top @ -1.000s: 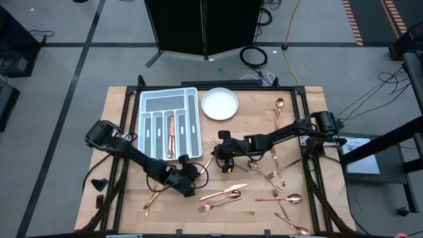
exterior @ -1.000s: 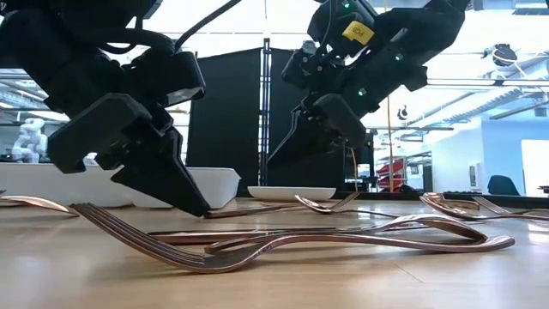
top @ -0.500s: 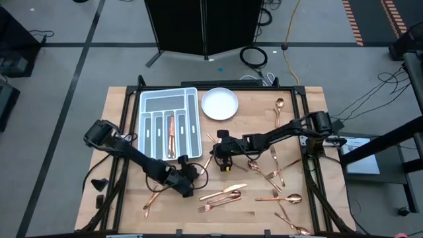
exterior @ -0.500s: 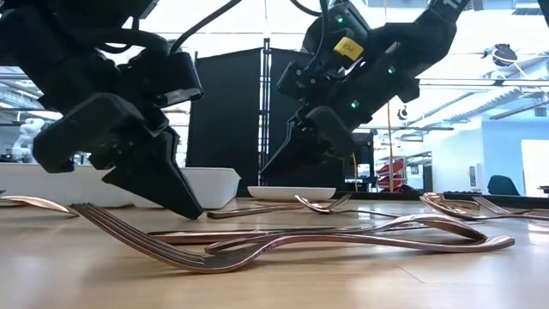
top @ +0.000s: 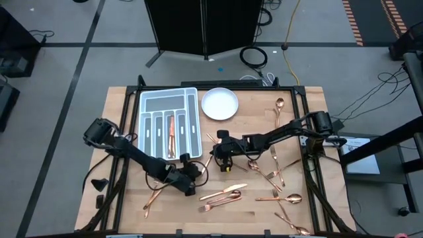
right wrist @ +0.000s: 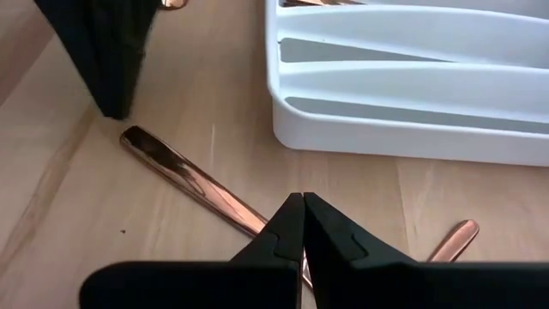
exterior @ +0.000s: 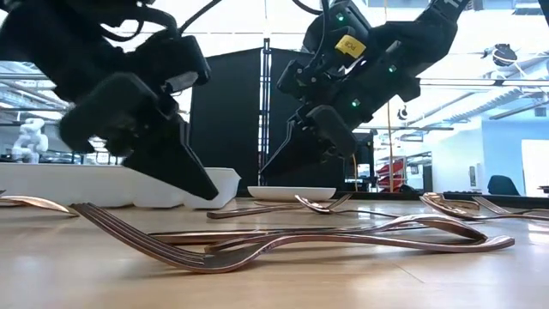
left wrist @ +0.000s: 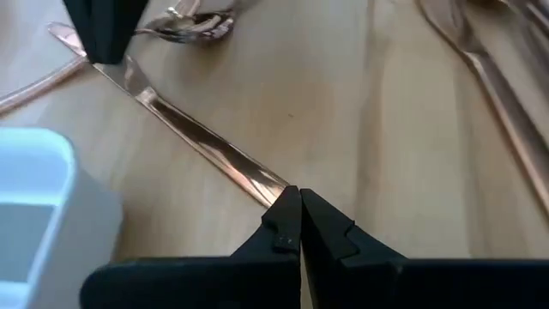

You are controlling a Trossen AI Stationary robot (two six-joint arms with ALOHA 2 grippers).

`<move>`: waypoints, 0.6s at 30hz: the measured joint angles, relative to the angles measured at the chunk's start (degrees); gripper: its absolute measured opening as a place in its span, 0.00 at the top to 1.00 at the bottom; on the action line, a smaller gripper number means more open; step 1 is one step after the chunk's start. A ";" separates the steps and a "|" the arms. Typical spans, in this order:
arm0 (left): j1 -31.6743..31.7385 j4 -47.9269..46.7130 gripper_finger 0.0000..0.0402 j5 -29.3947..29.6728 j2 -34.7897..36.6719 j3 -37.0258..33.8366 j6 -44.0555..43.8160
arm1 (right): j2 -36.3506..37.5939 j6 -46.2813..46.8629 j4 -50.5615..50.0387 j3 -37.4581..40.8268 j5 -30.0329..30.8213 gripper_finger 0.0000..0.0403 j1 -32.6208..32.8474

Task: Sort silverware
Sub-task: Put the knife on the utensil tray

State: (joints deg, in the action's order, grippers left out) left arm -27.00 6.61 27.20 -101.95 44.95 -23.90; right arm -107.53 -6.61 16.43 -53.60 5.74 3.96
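A copper knife lies flat on the table between my two grippers. The shut left gripper hangs just above one end of the knife, near the tray's near corner. My right gripper is shut too and slants down over the knife's other end. More copper forks, spoons and knives lie scattered on the table's right and near parts. Two knives lie in a middle slot of the grey tray. My left gripper shows a gap below its shut tips in the low view, so it touches nothing. My right gripper points down at the knife's end from the table's right; whether its shut tips touch the knife I cannot tell.
The white plate stands at the far edge, right of the tray. Two crossed forks lie close to the near edge, with other pieces beside them. A spoon lies far right. A fork lies near the left gripper.
My left gripper has risen off the table beside the knife's end, staying shut. My right gripper has come down a little and moved toward the table's left, over the knife's other end. The knife has stayed where it lay.
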 joint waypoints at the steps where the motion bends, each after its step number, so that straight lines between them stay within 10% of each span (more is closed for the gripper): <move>1: 0.28 0.13 1.00 0.05 0.00 0.00 0.25 | 0.00 0.05 -0.08 0.00 -0.02 1.00 0.00; 18: 1.37 3.11 1.00 -0.55 -2.77 0.11 0.51 | 0.05 0.20 -0.64 0.00 -0.01 1.00 0.00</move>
State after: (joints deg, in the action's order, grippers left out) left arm -25.63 9.72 26.65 -104.72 45.06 -23.39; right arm -107.48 -6.42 15.79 -53.60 5.72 3.97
